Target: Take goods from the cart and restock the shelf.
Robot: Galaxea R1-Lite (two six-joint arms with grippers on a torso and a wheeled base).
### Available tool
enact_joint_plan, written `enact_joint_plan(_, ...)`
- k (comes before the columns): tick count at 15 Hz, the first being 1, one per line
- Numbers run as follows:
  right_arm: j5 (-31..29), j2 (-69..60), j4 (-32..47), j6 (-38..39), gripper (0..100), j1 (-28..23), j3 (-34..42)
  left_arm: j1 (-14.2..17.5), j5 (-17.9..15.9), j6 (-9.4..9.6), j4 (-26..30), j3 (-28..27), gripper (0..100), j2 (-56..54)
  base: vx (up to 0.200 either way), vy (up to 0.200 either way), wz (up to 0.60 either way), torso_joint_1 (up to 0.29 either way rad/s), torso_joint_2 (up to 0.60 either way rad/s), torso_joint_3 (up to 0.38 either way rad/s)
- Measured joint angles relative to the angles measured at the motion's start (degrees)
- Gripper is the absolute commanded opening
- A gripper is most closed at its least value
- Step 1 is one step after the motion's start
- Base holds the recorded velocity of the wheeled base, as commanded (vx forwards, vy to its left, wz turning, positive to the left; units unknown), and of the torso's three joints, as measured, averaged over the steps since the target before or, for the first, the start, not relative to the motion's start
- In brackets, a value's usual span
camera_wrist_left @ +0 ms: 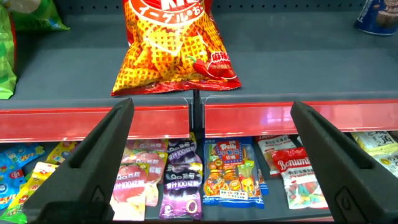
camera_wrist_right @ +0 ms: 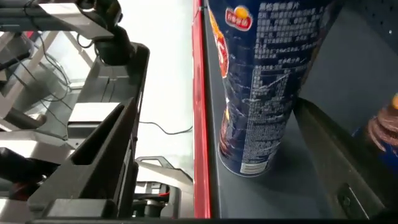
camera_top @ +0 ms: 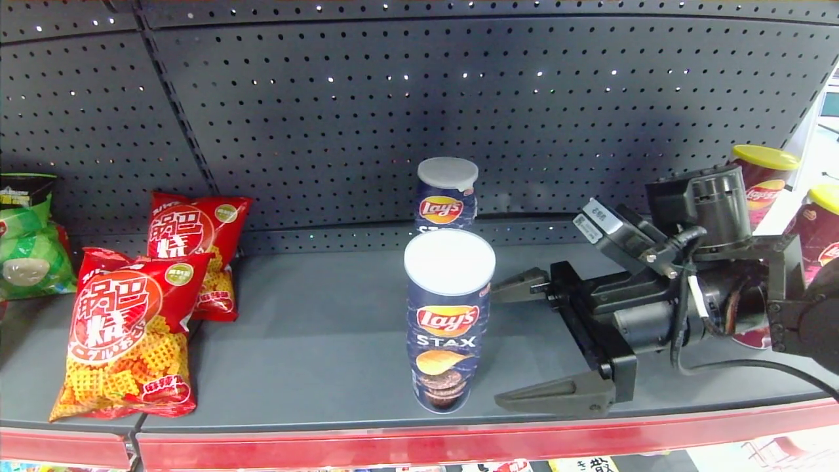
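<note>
Standing upright just behind the red front edge [camera_top: 459,440] of the shelf [camera_top: 314,347], a blue chip canister [camera_top: 448,328] has the right gripper [camera_top: 501,344] just to its right, jaws spread wide and holding nothing. A second blue canister [camera_top: 447,193] stands directly behind it, and bare shelf floor runs left of it to two red snack bags [camera_top: 128,341]. Left of the canister and out in front of the edge, the left gripper [camera_wrist_left: 211,104] hangs wide apart and empty.

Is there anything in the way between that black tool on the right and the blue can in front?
Nothing visible. The right tool stands open just beside the front blue can, with only bare shelf between them.
</note>
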Motion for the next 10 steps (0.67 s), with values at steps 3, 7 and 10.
enact_joint_plan(3,-0.85,0.79,-0.11,0.07,100,-2.23,-0.16,0.00,-0.02,0.02,0.00,0.00,100,0.00,0.000,0.000,0.00,0.000,0.00,0.000)
enact_joint_plan(7,-1.06,0.74,-0.21,0.16,100,-5.83,-0.18,0.00,-0.02,0.02,0.00,0.00,100,0.02,0.000,0.000,0.00,0.000,0.00,0.000)
enact_joint_plan(10,-1.12,-2.65,-0.18,0.76,100,-8.78,-0.22,0.00,0.00,0.02,0.00,0.00,100,0.02,0.000,0.000,0.00,0.000,0.00,0.000)
